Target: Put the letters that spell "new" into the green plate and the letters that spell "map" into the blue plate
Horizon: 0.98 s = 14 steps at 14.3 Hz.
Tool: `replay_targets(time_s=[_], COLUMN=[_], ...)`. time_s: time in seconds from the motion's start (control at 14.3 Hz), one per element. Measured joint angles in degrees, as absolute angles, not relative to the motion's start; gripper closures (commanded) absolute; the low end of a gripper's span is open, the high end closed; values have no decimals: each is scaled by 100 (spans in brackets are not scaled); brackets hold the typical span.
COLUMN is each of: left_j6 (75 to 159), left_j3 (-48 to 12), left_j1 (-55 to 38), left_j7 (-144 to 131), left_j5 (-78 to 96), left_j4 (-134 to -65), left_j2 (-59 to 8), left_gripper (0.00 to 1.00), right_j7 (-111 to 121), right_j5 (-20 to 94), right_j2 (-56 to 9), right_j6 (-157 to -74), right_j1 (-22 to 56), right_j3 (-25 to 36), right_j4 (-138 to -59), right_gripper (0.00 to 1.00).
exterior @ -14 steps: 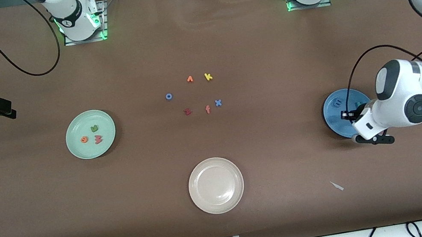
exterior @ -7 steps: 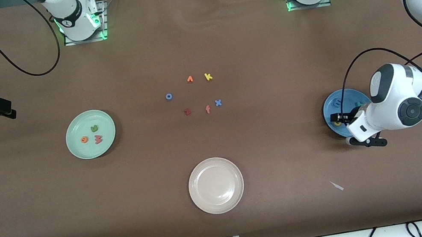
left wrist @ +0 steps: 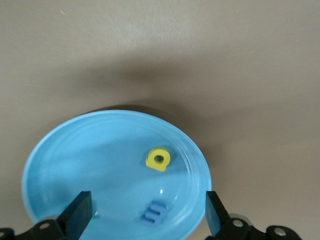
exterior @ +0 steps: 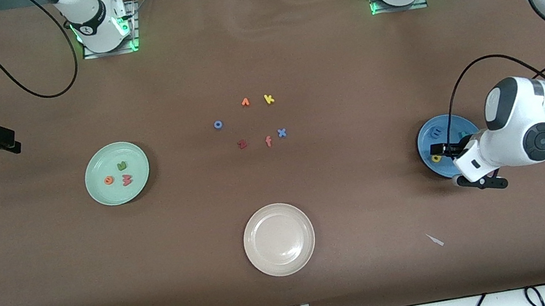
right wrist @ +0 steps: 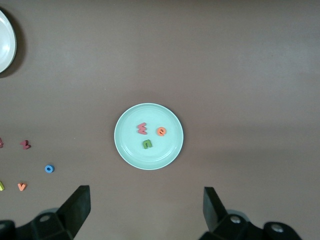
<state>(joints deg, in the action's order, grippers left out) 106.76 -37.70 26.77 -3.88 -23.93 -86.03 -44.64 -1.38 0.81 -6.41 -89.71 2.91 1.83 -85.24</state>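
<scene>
The green plate point(exterior: 101, 190) point(right wrist: 127, 150) holds the olive n point(exterior: 122, 166), the orange e point(exterior: 109, 180) and the salmon w point(exterior: 127, 180). The blue plate point(exterior: 425, 145) point(left wrist: 75, 160) lies at the left arm's end, partly under the left arm. In it lie the blue m point(exterior: 436, 133) point(left wrist: 157, 211), the yellow p point(exterior: 436, 158) point(left wrist: 158, 159) and the teal a point(exterior: 463, 134). My left gripper point(left wrist: 147, 215) hangs open above this plate, holding nothing. My right gripper point(exterior: 4, 143) point(right wrist: 147, 210) waits open and high over the right arm's end of the table.
A beige plate point(exterior: 279, 239) sits nearer the front camera, mid-table. Loose letters lie in the middle: blue o point(exterior: 217, 124), an orange letter point(exterior: 245, 102), yellow k point(exterior: 269, 99), dark red z point(exterior: 242, 144), orange f point(exterior: 269, 141), blue x point(exterior: 282, 132). A paper scrap point(exterior: 435, 240) lies near the front edge.
My left gripper has opened and let go of the yellow p, which now lies in the blue plate. The right arm has not moved.
</scene>
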Motion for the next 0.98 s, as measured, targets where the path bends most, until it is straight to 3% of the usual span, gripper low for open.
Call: replay_targets(time_s=[0.35,0.7,0.98], left_j6=[10290,10084,10019], left_j3=[-3845,-1751,-764], left_j1=[2574,1025,196], left_j7=[-384,-368,-375], left_j5=[-1734,-153,-35], left_j4=[-7968,-7932,-8588], left_j2=[-3988,-2341,-1148], left_gripper=[0,0,0], right_j7=[-137,-137,-137], right_j5=[77,76,75], right_j2=[-647,-651,-655], right_j6=[-8992,-8993,-8993], right_j1=[313,371,373], right_j3=[181,177,177], right_j4=[-8523,-8522,-8522], right_gripper=[0,0,0])
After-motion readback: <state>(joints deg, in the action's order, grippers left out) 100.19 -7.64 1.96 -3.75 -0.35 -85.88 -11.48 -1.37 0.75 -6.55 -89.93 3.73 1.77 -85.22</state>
